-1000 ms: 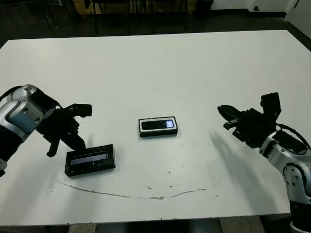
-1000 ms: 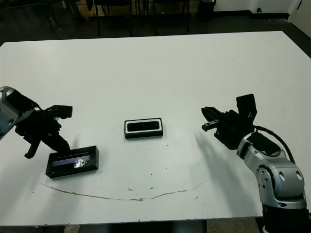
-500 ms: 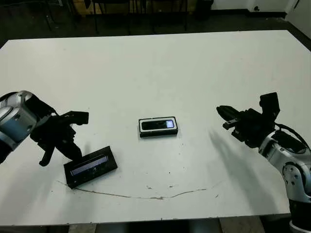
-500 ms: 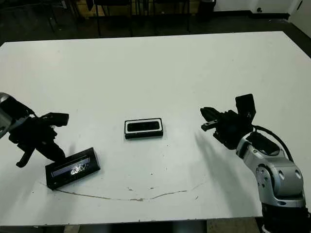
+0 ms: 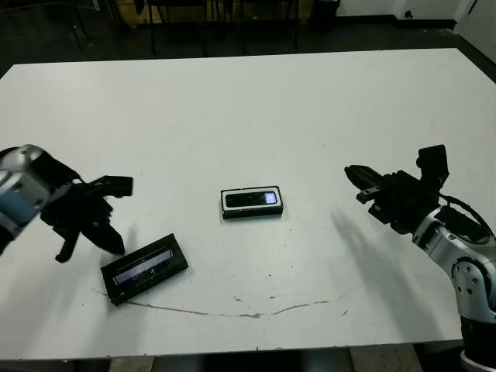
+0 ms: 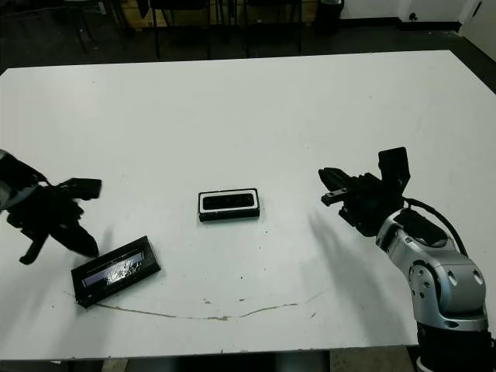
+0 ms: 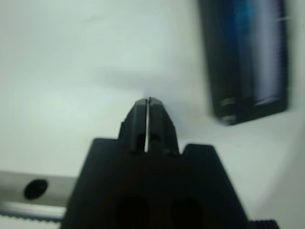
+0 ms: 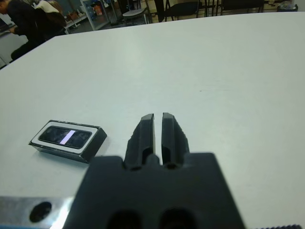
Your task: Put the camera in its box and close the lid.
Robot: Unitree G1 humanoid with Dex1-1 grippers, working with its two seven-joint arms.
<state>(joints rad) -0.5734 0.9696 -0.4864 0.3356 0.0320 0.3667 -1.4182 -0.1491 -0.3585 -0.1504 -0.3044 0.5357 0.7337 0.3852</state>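
Our left gripper hangs over the near-left part of the white table, and in its wrist view the two black fingers are pressed together with only a hairline seam between them, holding nothing. Just beside it, toward the table's middle and a little nearer to us, we see the lid lying flat, turned at a slant to the table edge, its glossy strip catching the light; the gripper and the lid are close but we cannot tell from the head views whether they touch, and the wrist view, though blurred, shows white table between the fingertips and the lid's end. Our right gripper is raised over the right side of the table, pointing toward the middle, its fingers near enough together that only a thin slit separates them, and it too carries nothing. Near the middle of the table, well apart from both grippers, sits the box with its white lining showing as a rim, and we see the camera lying inside it, a pale glint near one end. A faint brownish line runs across the table's near part. In the right wrist view a person in dark clothes shows beyond the far edge.
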